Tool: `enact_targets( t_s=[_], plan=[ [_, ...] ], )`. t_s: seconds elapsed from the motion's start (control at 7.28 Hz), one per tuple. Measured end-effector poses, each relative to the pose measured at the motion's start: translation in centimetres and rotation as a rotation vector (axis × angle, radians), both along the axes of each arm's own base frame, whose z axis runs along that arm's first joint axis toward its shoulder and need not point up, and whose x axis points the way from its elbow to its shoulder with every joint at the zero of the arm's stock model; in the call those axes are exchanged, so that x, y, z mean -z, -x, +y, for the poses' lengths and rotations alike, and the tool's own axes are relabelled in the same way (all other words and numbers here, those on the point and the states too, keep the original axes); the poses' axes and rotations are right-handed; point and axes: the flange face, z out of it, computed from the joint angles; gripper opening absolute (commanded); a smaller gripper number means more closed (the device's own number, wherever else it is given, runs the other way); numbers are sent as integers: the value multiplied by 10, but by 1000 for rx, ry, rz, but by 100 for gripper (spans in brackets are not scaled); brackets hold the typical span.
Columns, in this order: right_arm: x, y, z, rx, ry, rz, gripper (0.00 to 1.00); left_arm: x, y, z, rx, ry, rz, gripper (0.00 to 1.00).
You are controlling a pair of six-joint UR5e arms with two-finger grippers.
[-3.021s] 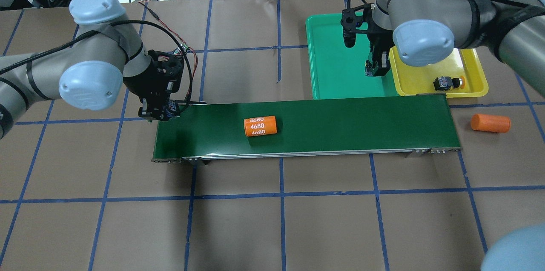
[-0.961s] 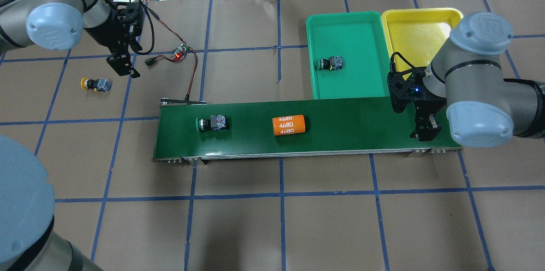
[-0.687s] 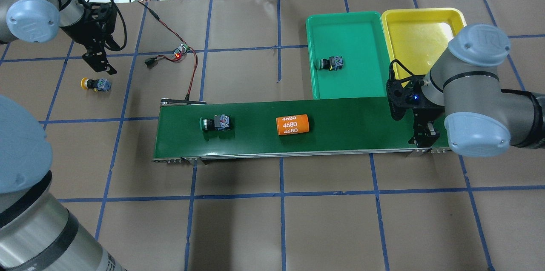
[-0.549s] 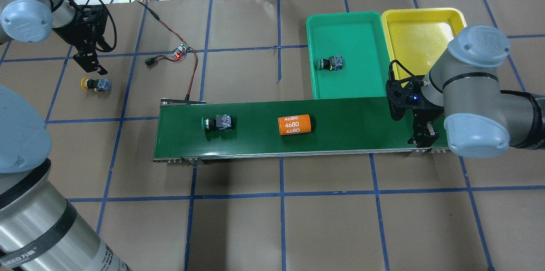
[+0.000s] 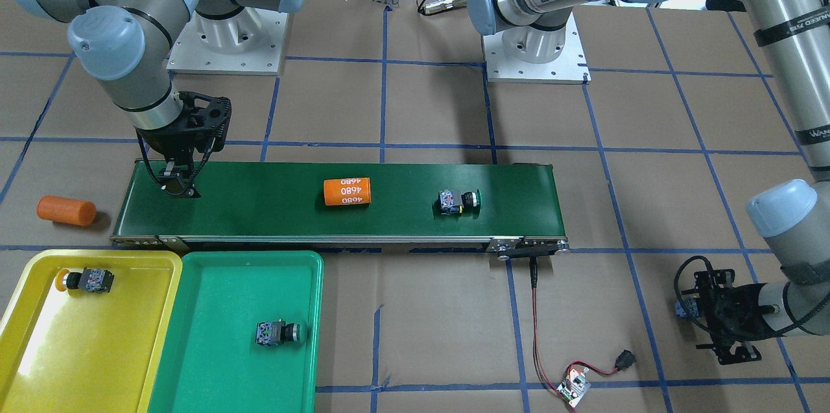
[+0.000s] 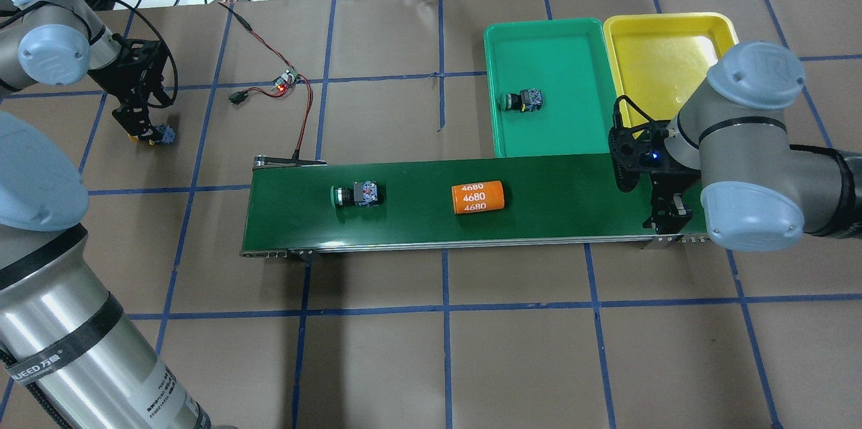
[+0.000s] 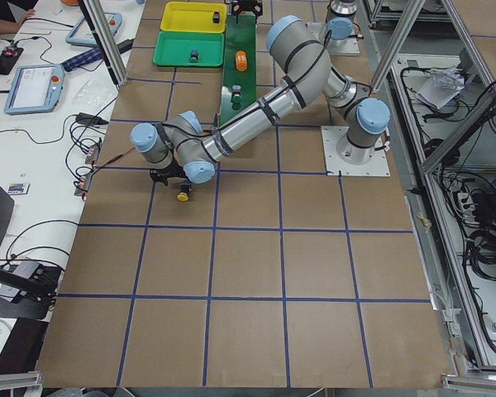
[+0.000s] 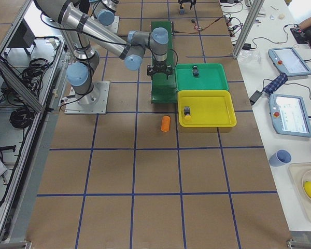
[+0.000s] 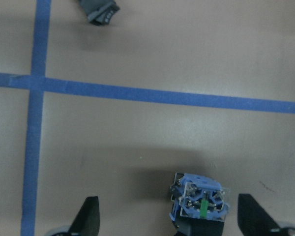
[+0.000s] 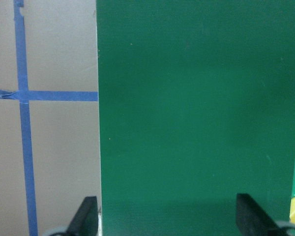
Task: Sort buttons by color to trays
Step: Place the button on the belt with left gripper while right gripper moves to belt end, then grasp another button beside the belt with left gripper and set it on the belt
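Now, the step in hand, we judge: picking the yellow-capped grey-black push-button switch (image 9: pixel 200 204) off the bench, beyond the left end of the long dark-green conveyor belt (image 6: pixel 552 196). Left gripper (image 9: pixel 170 219) straddles it, jaws wide; next, close. Right gripper (image 10: pixel 170 219), jaws wide, hovers over the belt's right end. Glossy yellow tray (image 6: pixel 663 45) holds one yellow-capped switch (image 5: pixel 87 280); glossy green tray (image 6: pixel 559 45), one green-capped switch (image 6: pixel 524 100).
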Motion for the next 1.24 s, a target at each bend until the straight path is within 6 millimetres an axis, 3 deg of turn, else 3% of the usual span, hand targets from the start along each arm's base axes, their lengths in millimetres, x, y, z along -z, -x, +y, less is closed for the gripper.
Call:
enact_targets(
  t_s=[0.41,0.55,0.69,1.24],
  plan=[
    [-2,0,-2,-11,13,3,100,4,-7,11,20,-57,-4,100],
    [-2,-1,-3,-13,16,4,100,5,-9,12,21,-64,-3,72],
    [-2,-1,-3,-14,18,4,100,7,-10,12,29,-62,9,4],
    [-1,0,-5,-12,23,4,100,-6,-7,13,56,-39,51,0]
  ],
)
